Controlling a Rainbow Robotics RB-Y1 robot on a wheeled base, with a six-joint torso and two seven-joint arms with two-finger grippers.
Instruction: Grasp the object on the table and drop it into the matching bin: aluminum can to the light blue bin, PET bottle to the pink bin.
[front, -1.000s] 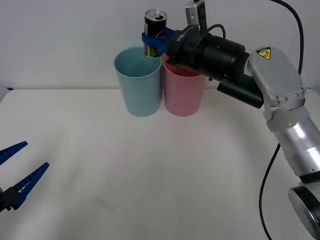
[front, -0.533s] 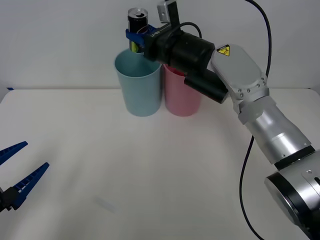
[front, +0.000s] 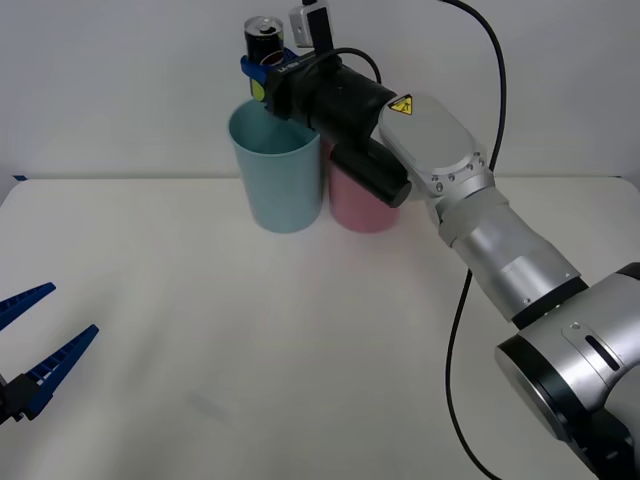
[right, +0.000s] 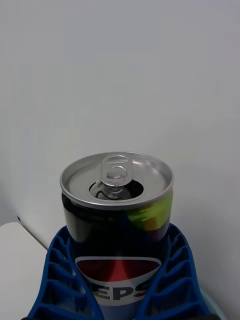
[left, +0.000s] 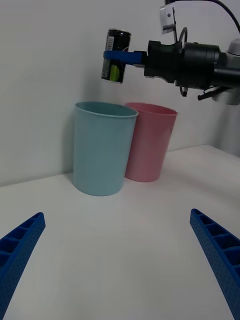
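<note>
Gleaming silver-topped dark can (right: 117, 220) — upright

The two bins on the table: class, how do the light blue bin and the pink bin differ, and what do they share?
Colour: the light blue bin is pale teal, the pink bin pink. Position: the blue bin stands on the robot's left, the pink bin on its right. State: the right claw holds the can above the blue bin, not the pink one. Both are upright, tapered, similar-sized cups standing side by side on the table.
</note>
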